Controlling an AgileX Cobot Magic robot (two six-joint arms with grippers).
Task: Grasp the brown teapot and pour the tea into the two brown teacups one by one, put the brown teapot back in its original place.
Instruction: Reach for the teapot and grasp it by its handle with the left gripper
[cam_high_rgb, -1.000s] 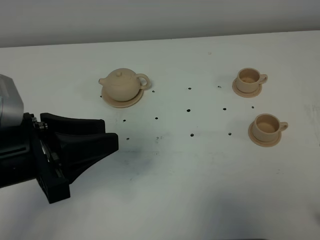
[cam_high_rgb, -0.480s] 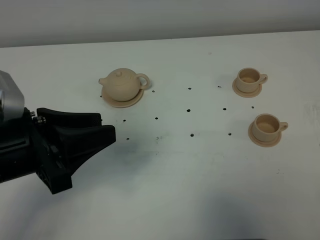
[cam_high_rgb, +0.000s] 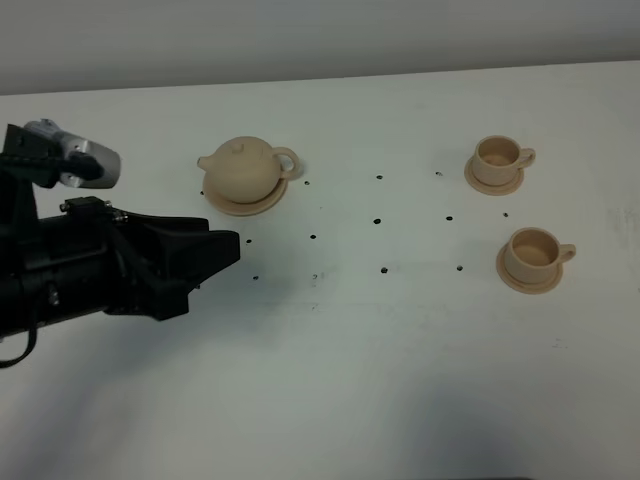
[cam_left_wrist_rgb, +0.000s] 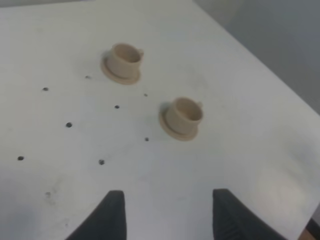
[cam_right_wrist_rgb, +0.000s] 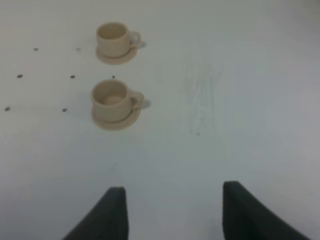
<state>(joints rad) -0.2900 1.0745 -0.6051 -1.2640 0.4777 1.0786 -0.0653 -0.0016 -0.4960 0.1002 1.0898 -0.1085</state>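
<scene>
1. Exterior high view: teapot (cam_high_rgb: 243, 168) upper left of centre, upright on its wide saucer (cam_high_rgb: 225, 207), lid on, spout toward the left edge, loop handle toward the right.
2. Upper cup (cam_high_rgb: 497, 158) and lower cup (cam_high_rgb: 533, 252) at the right of the frame, each on its own small saucer, both well apart from the teapot.
3. Left claw (cam_high_rgb: 225, 250) at the left of the frame, below the teapot and short of it, touching nothing. Fingers part open in the left wrist view, only bare table (cam_high_rgb: 400, 350) between them: released and empty.
4. Right claw (cam_right_wrist_rgb: 172, 212) outside the exterior frame, seen only in the right wrist view. Fingers likewise apart, gripping nothing, both cups lying ahead of it.
5. Handling, as a judgement: matte ceramic, so stiff and brittle, unforgiving of a knock against saucer or cup. Probably weighty for its size if filled; no telling from here whether any tea is inside. Lid likely loose, apt to slide off at a steep tilt.
6. Best hold, probably: across the loop handle, leaving the spout free. Round belly likely to squirt out from flat fingers. Firm squeeze, not a crushing one. Worth noting that the spout points away from the cups, so the pot needs turning before pouring.
</scene>
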